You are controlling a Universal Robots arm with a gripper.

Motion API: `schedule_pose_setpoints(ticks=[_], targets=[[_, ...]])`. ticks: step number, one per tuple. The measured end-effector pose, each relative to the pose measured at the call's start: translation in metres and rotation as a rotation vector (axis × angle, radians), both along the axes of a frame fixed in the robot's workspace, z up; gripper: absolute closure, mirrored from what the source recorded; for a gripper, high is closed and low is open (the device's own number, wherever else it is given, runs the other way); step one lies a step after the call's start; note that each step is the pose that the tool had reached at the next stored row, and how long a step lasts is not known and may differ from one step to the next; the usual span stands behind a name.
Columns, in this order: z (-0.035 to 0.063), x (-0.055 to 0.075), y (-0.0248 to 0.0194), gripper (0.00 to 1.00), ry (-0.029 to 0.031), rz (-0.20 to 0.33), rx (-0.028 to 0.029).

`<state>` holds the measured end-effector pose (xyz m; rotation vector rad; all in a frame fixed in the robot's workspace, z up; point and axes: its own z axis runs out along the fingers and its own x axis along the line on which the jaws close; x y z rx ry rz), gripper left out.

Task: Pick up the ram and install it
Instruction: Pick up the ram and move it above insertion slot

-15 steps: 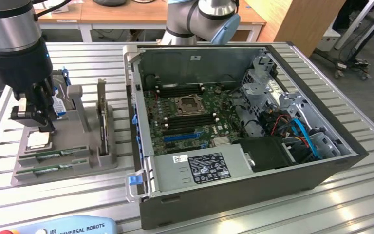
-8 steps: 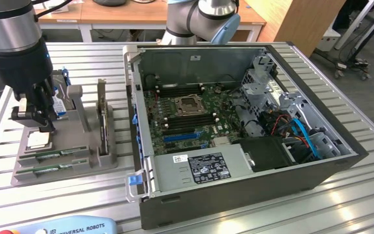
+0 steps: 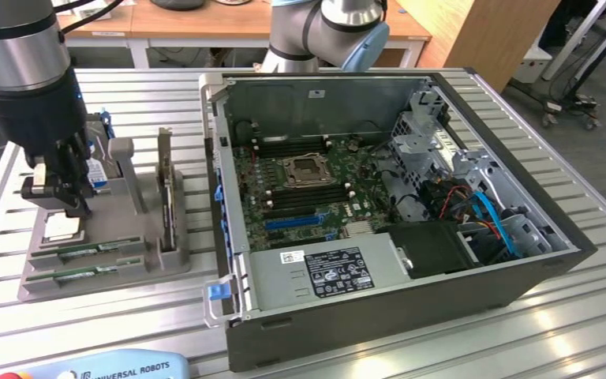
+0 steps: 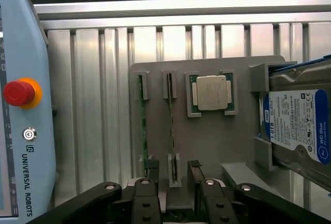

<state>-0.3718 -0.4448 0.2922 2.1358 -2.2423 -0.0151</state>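
Your end effector (image 4: 172,174) hangs low over the grey holder (image 4: 227,141), with its fingers (image 4: 194,169) partly open. They stand on either side of one end of the ram (image 4: 171,125), and from the wrist view neither finger seems to touch it. Nothing is pinched.

Take the processor (image 4: 211,93) in the holder as your marker:
- The ram stands on its edge in its slots just beside the processor, not yet lifted out.
- A second ram stick (image 4: 140,120) stands parallel to it, one place further from the processor, so the task's stick lies between the two.
- On the processor's opposite side, a blue-labelled hard drive (image 4: 295,125) sits in its own bracket.
- Well past the second stick, further again from the processor, the teach pendant (image 4: 20,79) lies on the ribbed metal surface (image 4: 93,105), with its red stop button facing up.

In the exterior view the open computer case (image 3: 387,316) sits well apart from the processor, toward the exterior view's right. Its side is off and the motherboard (image 3: 314,181) is exposed — you can't tell from here whether any memory slot is filled.
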Motion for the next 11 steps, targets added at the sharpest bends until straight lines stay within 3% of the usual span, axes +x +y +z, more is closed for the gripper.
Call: schedule_pose_setpoints(ticks=[4,11], targets=[[-0.0002,0.0,0.0,0.64,-0.0003,0.0,0.0002],[-0.0002,-0.0009,-0.0078,0.64,-0.0034,0.003,0.0127]])
